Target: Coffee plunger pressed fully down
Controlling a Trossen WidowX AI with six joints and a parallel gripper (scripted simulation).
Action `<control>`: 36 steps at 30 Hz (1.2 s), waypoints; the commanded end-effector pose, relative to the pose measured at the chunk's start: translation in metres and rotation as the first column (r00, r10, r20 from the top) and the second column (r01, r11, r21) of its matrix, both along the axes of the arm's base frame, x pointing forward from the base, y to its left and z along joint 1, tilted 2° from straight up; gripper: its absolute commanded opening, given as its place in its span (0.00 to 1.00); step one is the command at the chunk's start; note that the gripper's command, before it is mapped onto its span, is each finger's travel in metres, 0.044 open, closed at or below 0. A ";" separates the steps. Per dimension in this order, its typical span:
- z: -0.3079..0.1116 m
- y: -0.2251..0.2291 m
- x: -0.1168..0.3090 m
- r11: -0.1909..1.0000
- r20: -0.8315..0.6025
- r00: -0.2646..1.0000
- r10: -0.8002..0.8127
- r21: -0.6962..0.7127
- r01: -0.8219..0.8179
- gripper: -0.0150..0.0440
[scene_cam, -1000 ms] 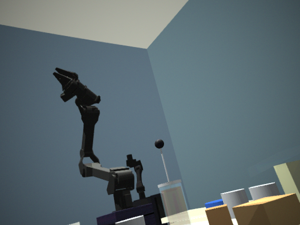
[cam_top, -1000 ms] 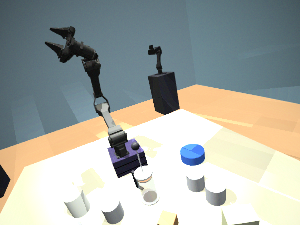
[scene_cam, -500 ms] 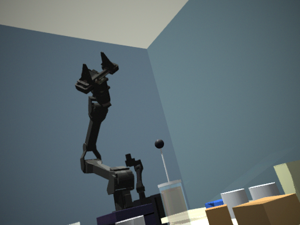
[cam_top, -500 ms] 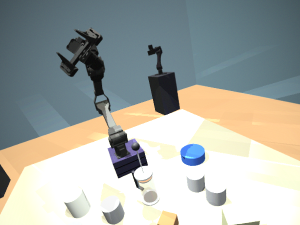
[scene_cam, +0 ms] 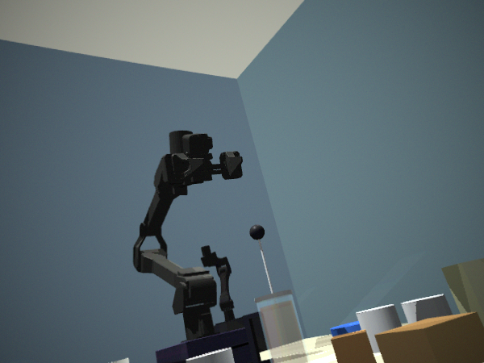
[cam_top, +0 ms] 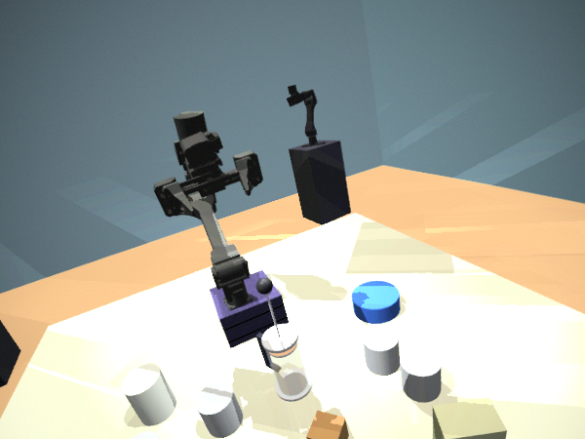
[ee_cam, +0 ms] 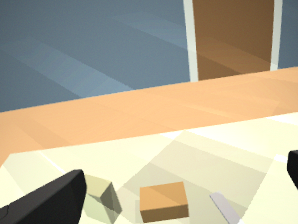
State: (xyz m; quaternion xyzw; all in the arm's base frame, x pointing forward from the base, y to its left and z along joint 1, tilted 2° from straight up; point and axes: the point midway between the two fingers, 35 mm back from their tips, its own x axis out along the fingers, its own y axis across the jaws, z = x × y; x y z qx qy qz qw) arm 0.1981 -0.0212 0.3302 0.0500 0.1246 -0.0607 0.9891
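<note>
The coffee press (cam_top: 287, 363) is a clear glass cylinder standing upright on the pale table top in front of the arm's base. Its thin rod rises to a black ball knob (cam_top: 264, 286), so the plunger stands raised. It also shows in the exterior view as the glass body (scene_cam: 279, 319) with the knob (scene_cam: 256, 231) high above it. My gripper (cam_top: 210, 187) is open and empty, high in the air above and behind the press, well apart from the knob. In the wrist view only the dark fingertips show at the left and right edges; the press is out of that view.
A low blue disc lies right of the press. Grey cylinders (cam_top: 148, 395), (cam_top: 219, 412), (cam_top: 420, 380) and boxes (cam_top: 330, 425), (cam_top: 468, 421) stand near the front. A dark block (cam_top: 319, 180) with a small arm stands at the back.
</note>
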 end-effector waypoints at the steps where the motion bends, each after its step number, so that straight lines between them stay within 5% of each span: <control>1: -0.051 0.017 -0.001 0.990 -0.193 0.972 0.135 -0.024 -0.142 1.00; 14: -0.129 0.023 -0.007 0.981 -0.270 0.946 0.179 -0.019 -0.191 1.00; 36: -0.142 0.024 0.017 0.982 -0.268 0.947 0.175 -0.019 -0.187 1.00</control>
